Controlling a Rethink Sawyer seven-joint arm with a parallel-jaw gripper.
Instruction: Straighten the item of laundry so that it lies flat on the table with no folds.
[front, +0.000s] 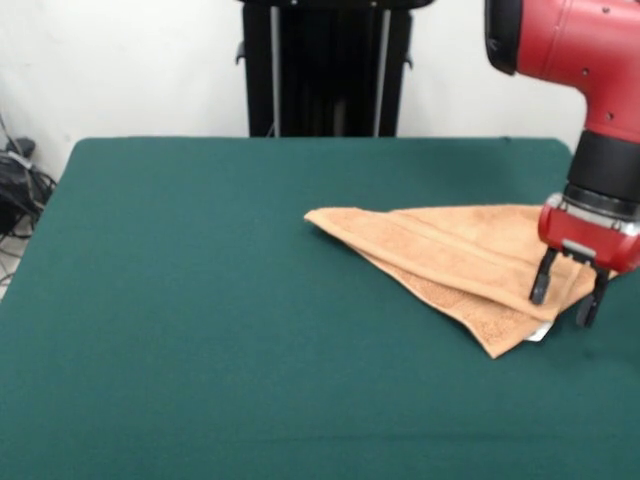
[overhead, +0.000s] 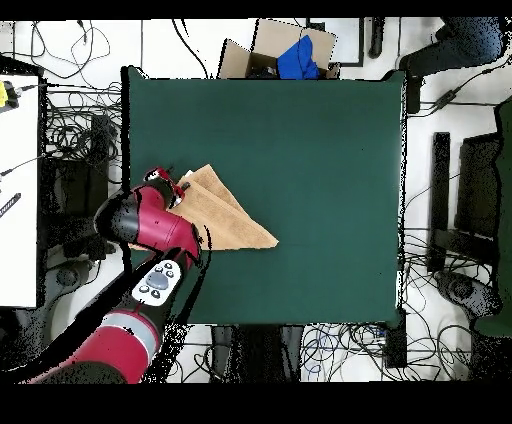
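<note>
Peach towel lies folded, roughly triangular; jaws spread apart, seemingly empty.

A: How does the towel lie?

B: Folded into a rough triangle, 1 layer over another, the point toward the middle of the table. It is peach-orange terry with a flat woven band along the fold.

A: And the tag?

B: Small and white, peeking out at the near corner.

folded towel, open tool over it
</note>
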